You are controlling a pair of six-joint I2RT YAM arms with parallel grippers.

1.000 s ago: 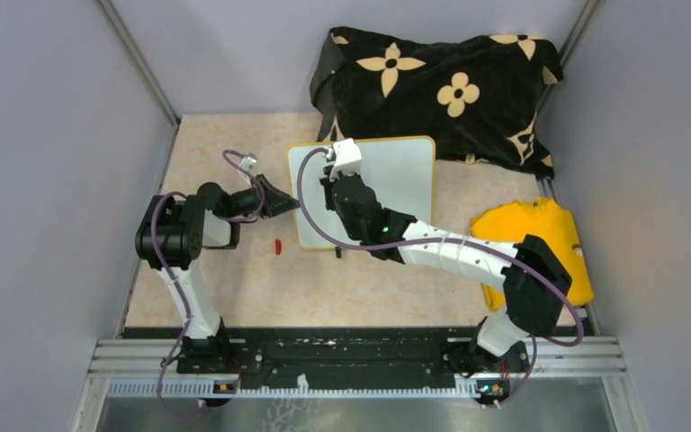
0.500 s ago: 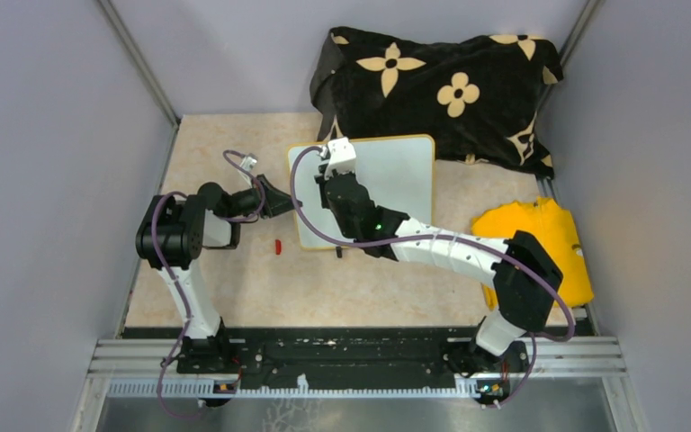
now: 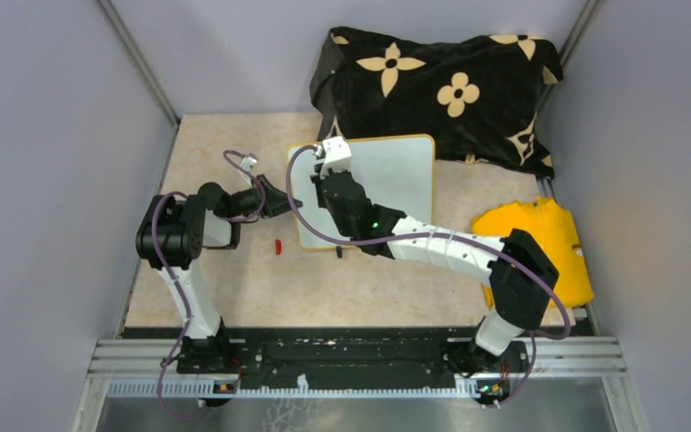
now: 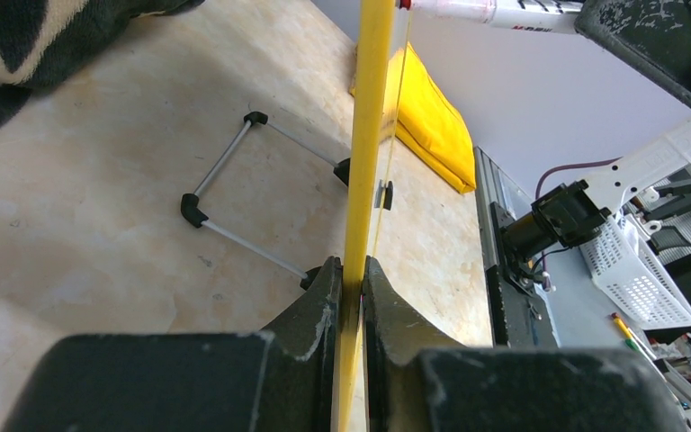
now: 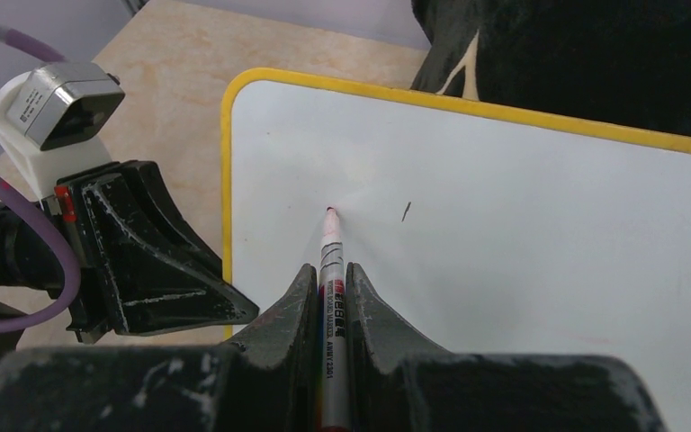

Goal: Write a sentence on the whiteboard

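Near-blank yellow-framed whiteboard; left pincer tight on its edge, right pincer tight on marker.

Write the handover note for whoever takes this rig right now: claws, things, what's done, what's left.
Left claw: shut on the yellow-framed left edge of the whiteboard, steadying it.
Right claw: shut on the red marker, tip at the board's upper left, touching or nearly so.
Done: board gripped, marker poised. The only mark on the board is a small dark tick beside the tip.
Left: the whole sentence; no lettering shows.
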